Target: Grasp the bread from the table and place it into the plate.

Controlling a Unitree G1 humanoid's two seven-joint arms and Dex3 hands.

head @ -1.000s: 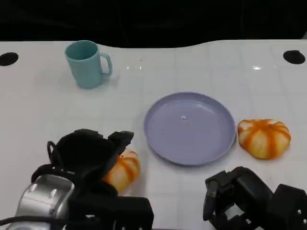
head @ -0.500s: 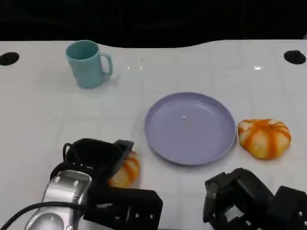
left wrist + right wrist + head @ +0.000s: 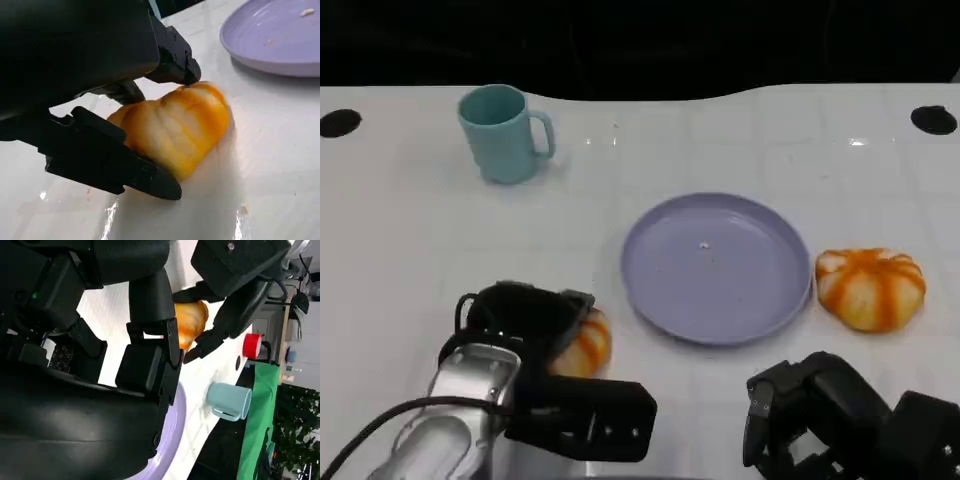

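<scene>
An orange-striped bread (image 3: 588, 343) lies on the white table, left of the lilac plate (image 3: 715, 265). My left hand (image 3: 520, 318) covers its near side. In the left wrist view one fingertip (image 3: 187, 70) touches the top of the bread (image 3: 175, 127) and another finger (image 3: 145, 177) lies along its underside, as the hand closes around it while it rests on the table. A second orange bread (image 3: 870, 288) sits just right of the plate. My right hand (image 3: 825, 420) hovers low at the near right edge, holding nothing. The right wrist view shows the bread (image 3: 192, 320) under the left hand (image 3: 235, 295).
A teal mug (image 3: 503, 133) stands at the far left of the table, and also appears as the mug (image 3: 229, 401) in the right wrist view. Black holes mark the far corners (image 3: 932, 118). A red object (image 3: 252, 346) sits beyond the table.
My left hand has moved down over the near bread, and its fingers have come in around it. The right hand, plate and other bread have stayed put.
</scene>
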